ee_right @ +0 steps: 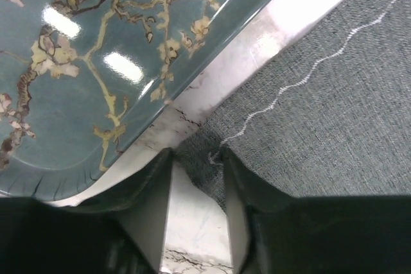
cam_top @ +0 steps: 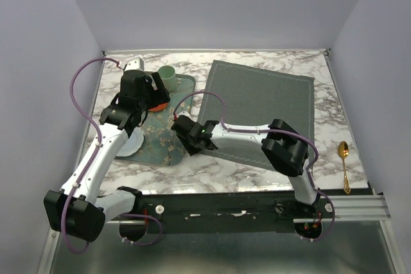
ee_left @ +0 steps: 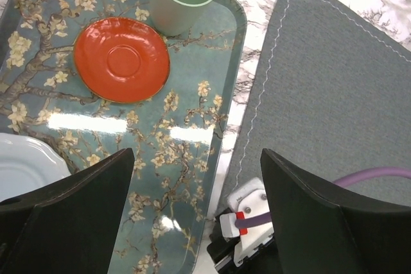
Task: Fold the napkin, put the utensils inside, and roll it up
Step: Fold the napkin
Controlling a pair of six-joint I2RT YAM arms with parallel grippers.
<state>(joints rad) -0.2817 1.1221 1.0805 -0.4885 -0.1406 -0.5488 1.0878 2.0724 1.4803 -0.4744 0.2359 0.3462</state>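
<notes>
Now right pincer (ee_right: pixel 196 155) narrow, not closed, tips astride corner of napkin (ee_right: pixel 334 94), low on worktop (ee_right: pixel 257 36), likely to pinch hem for fold. Left pincer (ee_left: pixel 196 158) wide, hovering over tray (ee_left: pixel 192 133), out of way. Spoon (cam_top: pixel 344 158) well right of right pincer.

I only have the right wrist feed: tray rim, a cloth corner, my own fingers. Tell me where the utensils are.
Observer: I see only one, a gold spoon. It lies on the table to the right of the napkin, not touching it, near the front edge.
Operator: Report the left gripper.
Observer: The left gripper is open and hangs over the tray, holding nothing.
Operator: Give me the whole napkin's state.
Observer: In the top view it lies flat and unfolded, beside the tray.
</notes>
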